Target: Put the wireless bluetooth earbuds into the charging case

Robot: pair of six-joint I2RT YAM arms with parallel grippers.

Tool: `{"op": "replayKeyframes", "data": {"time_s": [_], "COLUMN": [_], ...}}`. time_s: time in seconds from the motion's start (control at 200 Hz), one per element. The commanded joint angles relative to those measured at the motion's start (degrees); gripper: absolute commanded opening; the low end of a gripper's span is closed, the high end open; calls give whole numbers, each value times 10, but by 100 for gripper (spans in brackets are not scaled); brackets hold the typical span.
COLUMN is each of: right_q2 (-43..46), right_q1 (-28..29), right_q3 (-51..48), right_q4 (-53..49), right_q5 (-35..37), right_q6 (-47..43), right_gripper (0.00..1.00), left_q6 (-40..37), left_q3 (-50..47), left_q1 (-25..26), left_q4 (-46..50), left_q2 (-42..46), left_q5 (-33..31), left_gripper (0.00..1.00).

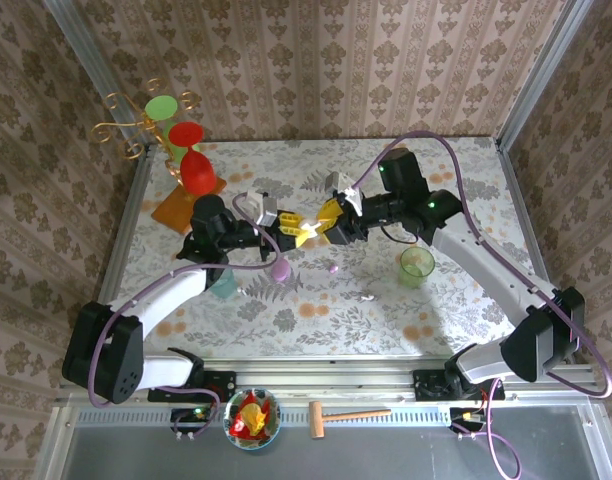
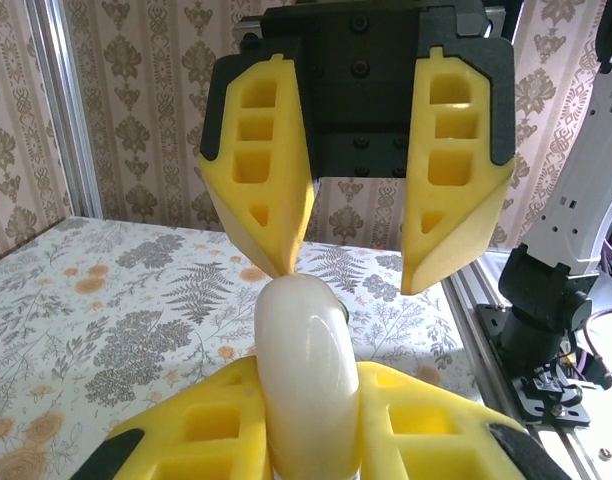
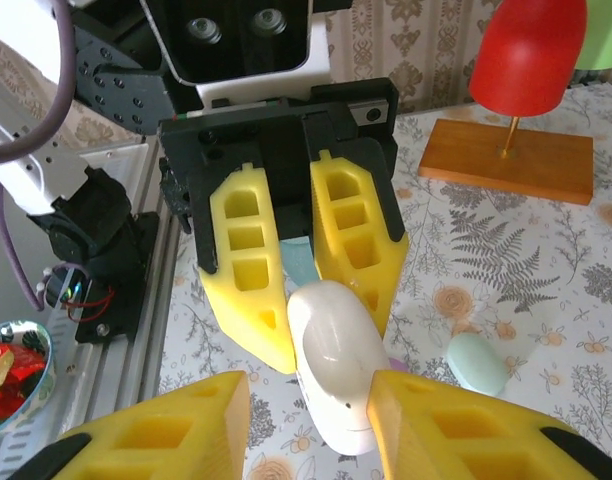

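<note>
A glossy white charging case (image 2: 306, 380) is held above the table, closed as far as I can see, with my left gripper (image 2: 308, 368) shut on it. From the opposite side my right gripper (image 3: 308, 385) is open, its yellow fingers (image 3: 456, 425) flanking the case (image 3: 341, 370). In the top view both grippers, left (image 1: 289, 228) and right (image 1: 324, 222), meet at mid-table. The tiny lilac earbud (image 1: 333, 268) and the pale glinting earbud (image 1: 367, 296) lie on the floral tabletop below and in front of them.
A lilac oval case (image 1: 281, 270) lies near the left arm, and a pale teal oval case (image 3: 476, 362) lies on the table beyond. A green cup (image 1: 417, 266) stands on the right. Red and green cups on a wooden stand (image 1: 191, 165) stand back left.
</note>
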State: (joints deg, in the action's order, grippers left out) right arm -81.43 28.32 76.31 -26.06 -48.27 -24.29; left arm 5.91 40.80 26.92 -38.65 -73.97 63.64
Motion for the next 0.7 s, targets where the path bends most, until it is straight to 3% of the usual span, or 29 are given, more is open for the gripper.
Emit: {"op": "replayKeyframes", "data": {"time_s": [0.0,0.085,0.265,0.44,0.525,0.695], "right_q2": [-22,-24,-29,-29,-23,-8], "right_q1": [11,11,4,-5,-7,-9], "right_q3": [13,12,11,13,8,-13], "right_q4": [-19,-15,3,-17,-21,26], "right_q5": [-20,-16,-5,-38,-39,-65], "right_q6": [-27,-28,-15,-25,-30,1], "right_gripper": [40,48,48,35,24,20], "left_q6": [10,11,24,22,22,29], "left_q3": [22,24,26,26,27,24], "left_q1": [15,15,16,16,16,17], "left_q4": [-35,-36,-46,-43,-45,-67], "left_q2": [10,9,10,11,9,7], "left_q5": [50,55,68,62,59,42], "left_gripper": [11,12,11,12,12,29]}}
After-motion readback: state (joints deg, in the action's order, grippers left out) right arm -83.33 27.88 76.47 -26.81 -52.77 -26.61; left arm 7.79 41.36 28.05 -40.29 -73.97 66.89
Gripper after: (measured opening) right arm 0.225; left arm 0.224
